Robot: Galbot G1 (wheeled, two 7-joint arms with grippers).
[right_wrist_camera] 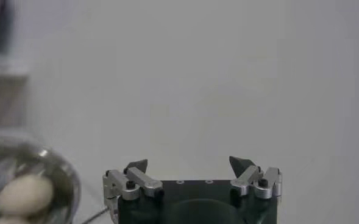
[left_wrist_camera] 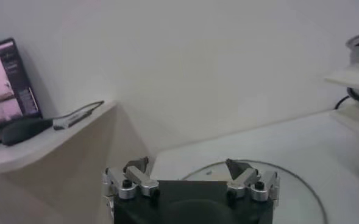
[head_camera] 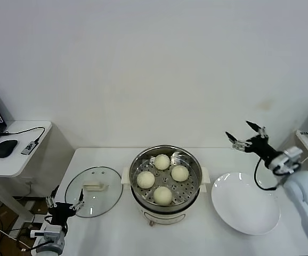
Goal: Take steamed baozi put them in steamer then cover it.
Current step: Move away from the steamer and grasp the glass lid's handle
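Several cream-white steamed baozi (head_camera: pixel 162 195) lie on the perforated tray inside the shiny steamer (head_camera: pixel 135 166) at the table's middle. Left of the pot, the glass cover (head_camera: pixel 103 188) lies flat on the table, its bar handle up. My left gripper (head_camera: pixel 65 201) is open at the cover's near-left edge with nothing between its fingers. In the left wrist view it (left_wrist_camera: pixel 188 165) faces the white wall, with the cover (left_wrist_camera: pixel 295 182) low in view. My right gripper (head_camera: pixel 238 129) hangs open and empty in the air, right of the steamer. The right wrist view shows it (right_wrist_camera: pixel 191 164) empty before the wall, with baozi (right_wrist_camera: pixel 24 195) in the pot off at the left edge.
A flat white plate (head_camera: pixel 245 205) lies right of the steamer, under my right arm. A low side table (head_camera: pixel 15 160) at the far left carries a laptop (left_wrist_camera: pixel 5 85), a mouse (head_camera: pixel 6 148) and a cabled adapter. A white wall runs behind the table.
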